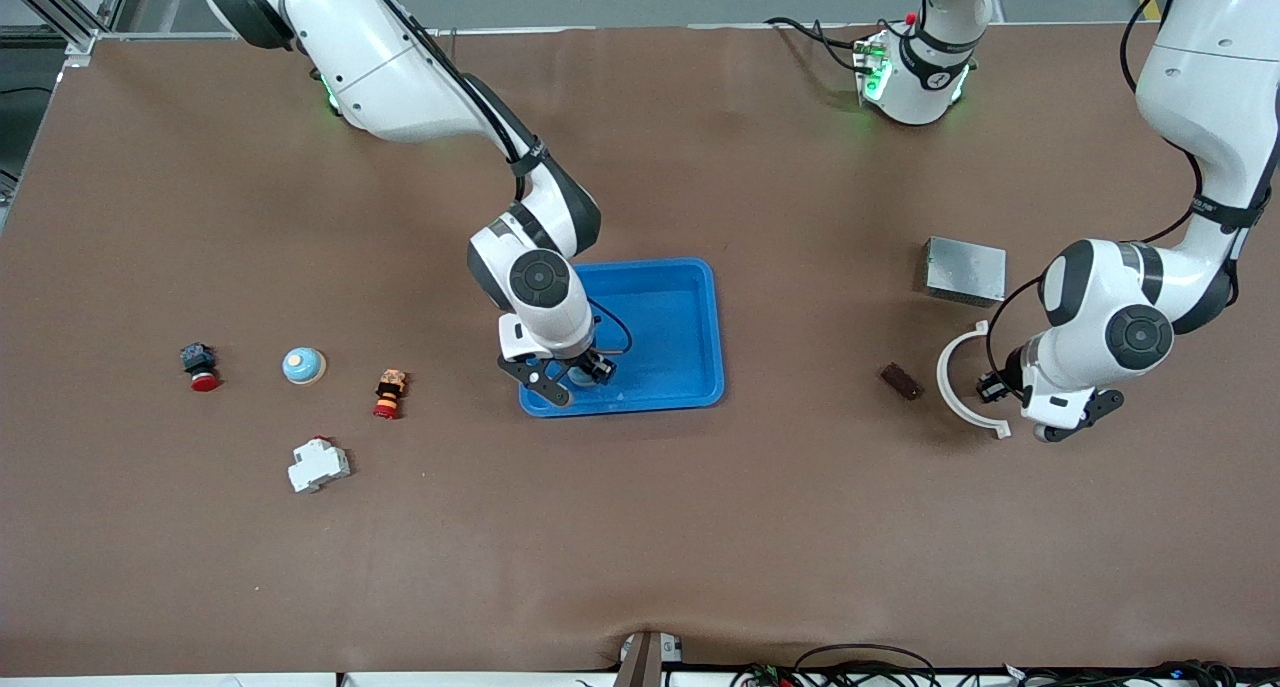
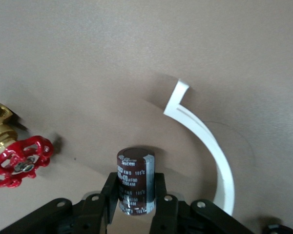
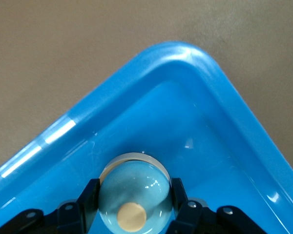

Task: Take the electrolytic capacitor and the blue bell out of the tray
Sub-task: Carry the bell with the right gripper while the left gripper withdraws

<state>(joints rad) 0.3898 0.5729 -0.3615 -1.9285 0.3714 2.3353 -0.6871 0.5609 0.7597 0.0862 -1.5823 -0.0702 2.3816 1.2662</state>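
Observation:
My right gripper point(image 1: 574, 375) is shut on a light-blue bell point(image 3: 134, 191) with a tan button, low inside the corner of the blue tray point(image 1: 700, 327) nearer the front camera and toward the right arm's end. The tray rim point(image 3: 185, 61) shows in the right wrist view. My left gripper point(image 1: 1073, 419) is shut on a dark brown capacitor point(image 2: 135, 179), held on its side just above the brown table beside a white curved strip point(image 2: 210, 146). The capacitor is hidden in the front view. A second light-blue bell point(image 1: 303, 365) sits on the table toward the right arm's end.
A white curved strip point(image 1: 962, 387), a small brown block point(image 1: 900, 380) and a metal box point(image 1: 965, 270) lie by the left gripper. A red-handled brass valve point(image 2: 19, 161) is close to it. A red button point(image 1: 200, 367), an orange switch point(image 1: 389, 393) and a white breaker point(image 1: 318, 464) lie by the second bell.

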